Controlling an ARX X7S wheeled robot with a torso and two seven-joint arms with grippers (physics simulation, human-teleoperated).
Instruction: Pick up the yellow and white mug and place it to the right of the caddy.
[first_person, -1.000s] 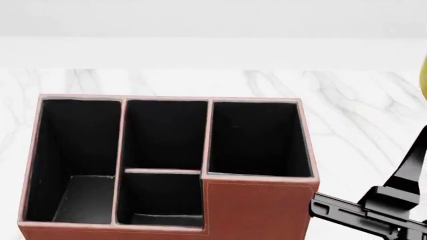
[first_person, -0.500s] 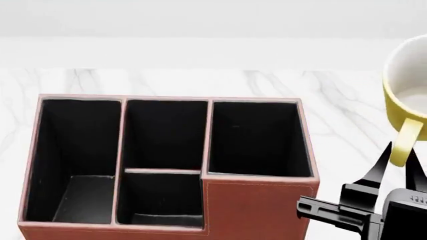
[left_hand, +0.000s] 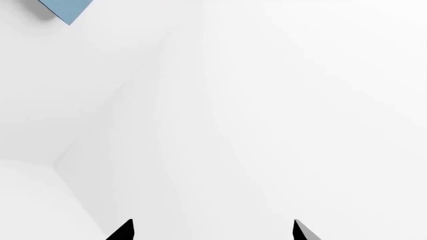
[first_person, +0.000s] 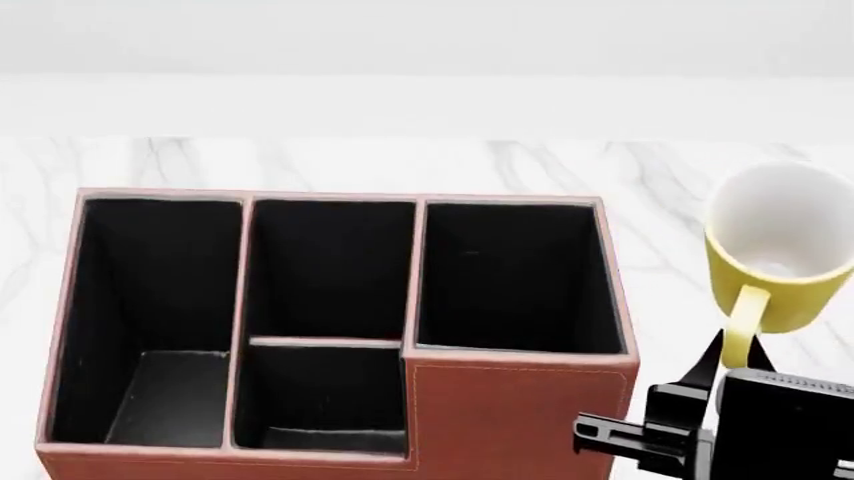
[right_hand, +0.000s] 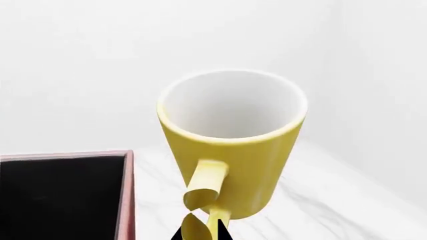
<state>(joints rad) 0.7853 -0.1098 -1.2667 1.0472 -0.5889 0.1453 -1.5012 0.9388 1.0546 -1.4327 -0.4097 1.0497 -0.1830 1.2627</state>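
Note:
The yellow and white mug (first_person: 778, 258) is held upright in the air to the right of the caddy (first_person: 514, 410), above the marble table. My right gripper (first_person: 738, 362) is shut on the mug's yellow loop handle (right_hand: 203, 192). In the right wrist view the mug (right_hand: 233, 145) fills the middle, with the caddy's right rim (right_hand: 127, 195) beside it. The caddy is reddish-brown with black-lined compartments. My left gripper (left_hand: 212, 231) is open, with only its two tips showing against a white wall, far from both things.
The white marble table (first_person: 667, 190) runs behind and to the right of the caddy. A white wall stands behind it. A blue corner (left_hand: 63, 9) shows in the left wrist view.
The mug has moved left and down into the head view, closer to the caddy's right side, with my right gripper following. The caddy has not moved.

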